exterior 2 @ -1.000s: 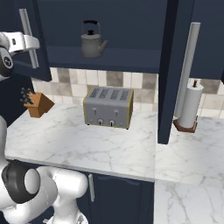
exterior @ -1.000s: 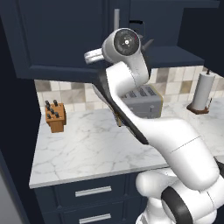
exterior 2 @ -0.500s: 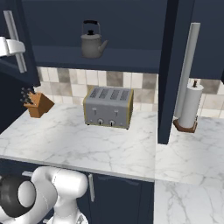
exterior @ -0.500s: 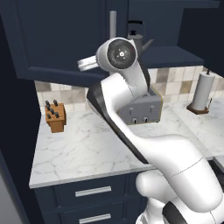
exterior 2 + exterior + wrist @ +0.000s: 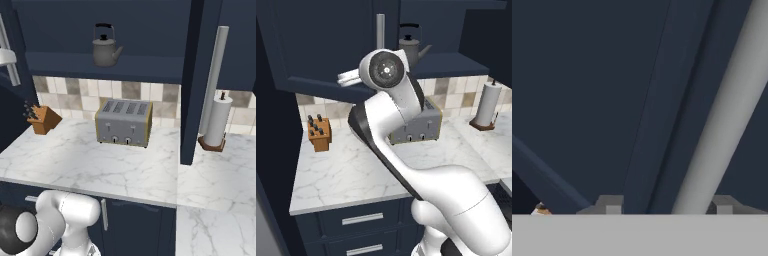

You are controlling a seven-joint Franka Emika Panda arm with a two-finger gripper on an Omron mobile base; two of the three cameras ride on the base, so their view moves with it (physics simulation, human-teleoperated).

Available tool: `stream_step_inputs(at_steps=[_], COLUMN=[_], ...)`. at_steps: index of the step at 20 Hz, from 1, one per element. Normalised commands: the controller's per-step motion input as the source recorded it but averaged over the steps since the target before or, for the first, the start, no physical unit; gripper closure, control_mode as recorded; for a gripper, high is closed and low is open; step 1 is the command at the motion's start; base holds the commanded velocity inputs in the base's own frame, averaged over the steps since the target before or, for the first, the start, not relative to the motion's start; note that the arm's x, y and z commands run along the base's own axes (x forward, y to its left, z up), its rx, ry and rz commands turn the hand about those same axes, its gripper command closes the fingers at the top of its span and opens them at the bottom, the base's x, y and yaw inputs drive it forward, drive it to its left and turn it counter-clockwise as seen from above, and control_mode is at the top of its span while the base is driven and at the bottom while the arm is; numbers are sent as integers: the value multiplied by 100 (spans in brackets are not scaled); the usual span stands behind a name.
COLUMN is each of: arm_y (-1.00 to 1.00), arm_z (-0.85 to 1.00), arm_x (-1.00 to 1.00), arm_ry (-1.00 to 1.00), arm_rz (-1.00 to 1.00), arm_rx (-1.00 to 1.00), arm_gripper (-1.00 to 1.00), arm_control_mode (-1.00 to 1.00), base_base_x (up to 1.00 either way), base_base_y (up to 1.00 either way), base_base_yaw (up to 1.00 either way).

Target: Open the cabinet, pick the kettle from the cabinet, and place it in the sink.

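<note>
White marble countertop (image 5: 100,165) is lying below; the silver bar handle (image 5: 727,115) of the dark navy cabinet door (image 5: 587,90) is running lengthwise between the gripper's (image 5: 667,206) spread fingertips.

Upper centre of my right base view, the kettle (image 5: 105,51) looks like dull grey metal with a matt black handle. Below it the toaster (image 5: 123,122) is brushed silver. The countertop (image 5: 100,167) reads as smooth white marble. At left, the knife block (image 5: 44,119) is wood. The cabinet (image 5: 602,100) panels are matt navy; its bar handle (image 5: 722,120) is satin metal.
</note>
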Motion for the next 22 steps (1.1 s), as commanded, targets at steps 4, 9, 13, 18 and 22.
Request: stream_step_inputs(at_steps=[4, 9, 13, 18, 22], arm_y=[70, 34, 13, 3, 0], arm_z=[-35, -15, -3, 0, 6], arm_x=[0, 0, 0, 9, 4], arm_ry=[0, 0, 0, 0, -1], arm_rz=[-5, -9, -14, -19, -12], arm_rx=[-4, -3, -3, -1, 1], arm_gripper=[-100, -100, -100, -100, -100], arm_control_mode=[-100, -100, -100, -100, -100], base_base_x=[0, 0, 0, 0, 0], base_base_y=[0, 0, 0, 0, 0], base_base_yaw=[0, 0, 0, 0, 0])
